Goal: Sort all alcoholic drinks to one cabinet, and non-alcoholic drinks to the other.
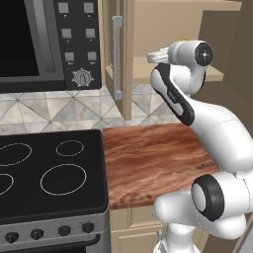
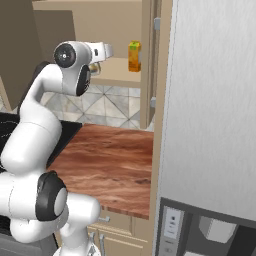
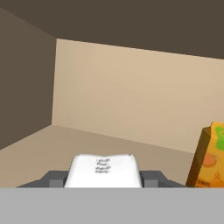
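Two cartons sit in front of me in the hand view: the white carton (image 3: 104, 170) between the jaws, and the orange carton (image 3: 209, 157) standing upright on the pale shelf (image 3: 52, 144) off to the right, apart from it. I see the jaws grasping the white carton, one dark fingertip (image 3: 54, 179) showing on each side of it. I cannot tell whether its base touches the shelf or hangs just above it.

From the right base view, my arm reaches up into the open wall cabinet (image 2: 145, 60), the gripper (image 2: 106, 51) at shelf height. The orange carton (image 2: 133, 56) stands near the shelf's right end, close to the cabinet's side wall, with the gripper to its left and not touching it. It shows a green patch at its top.

From the left base view, the hand (image 1: 159, 56) points into the same cabinet, past the open door (image 1: 123, 59) with its grey bar handle (image 1: 117, 57). The wooden bench (image 1: 148, 158) lies below, beside the black stove top (image 1: 49, 173). A microwave (image 1: 44, 44) hangs at upper left. The right base view also takes in a grey fridge (image 2: 210, 110) along the right.
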Robot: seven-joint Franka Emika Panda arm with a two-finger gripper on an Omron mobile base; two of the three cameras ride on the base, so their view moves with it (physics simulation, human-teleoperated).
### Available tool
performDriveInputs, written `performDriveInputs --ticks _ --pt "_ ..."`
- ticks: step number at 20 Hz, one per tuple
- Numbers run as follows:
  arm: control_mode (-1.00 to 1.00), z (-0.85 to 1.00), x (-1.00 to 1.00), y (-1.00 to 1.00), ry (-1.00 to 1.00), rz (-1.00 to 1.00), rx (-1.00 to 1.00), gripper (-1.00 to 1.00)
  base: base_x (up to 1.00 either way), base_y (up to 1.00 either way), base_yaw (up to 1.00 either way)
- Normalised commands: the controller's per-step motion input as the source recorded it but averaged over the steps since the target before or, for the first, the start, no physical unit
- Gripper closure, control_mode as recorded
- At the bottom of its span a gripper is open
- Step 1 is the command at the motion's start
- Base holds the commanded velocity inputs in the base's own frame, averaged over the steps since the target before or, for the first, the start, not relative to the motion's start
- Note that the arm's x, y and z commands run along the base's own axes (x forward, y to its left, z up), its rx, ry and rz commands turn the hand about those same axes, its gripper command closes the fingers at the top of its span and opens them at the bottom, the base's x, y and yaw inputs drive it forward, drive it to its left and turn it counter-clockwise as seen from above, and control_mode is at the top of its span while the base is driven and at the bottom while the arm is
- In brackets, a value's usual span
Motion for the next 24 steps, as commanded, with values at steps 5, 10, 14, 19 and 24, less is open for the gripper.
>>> performDriveInputs --ticks 5,10,14,19,24 --pt "-1.0 -0.12 0.18 0.02 0.0 0.0 0.0 1.0 0.0 0.0 0.0" --pt "-1.0 -0.09 0.17 0.01 0.0 0.0 0.0 1.0 0.0 0.0 0.0" --pt "-1.0 -0.03 0.18 0.0 0.0 0.0 0.0 1.0 0.0 0.0 0.0" --pt "-1.0 0.0 0.23 0.01 0.0 0.0 0.0 1.0 0.0 0.0 0.0" --pt "-1.0 0.0 0.25 0.0 0.0 0.0 0.0 1.0 0.0 0.0 0.0"
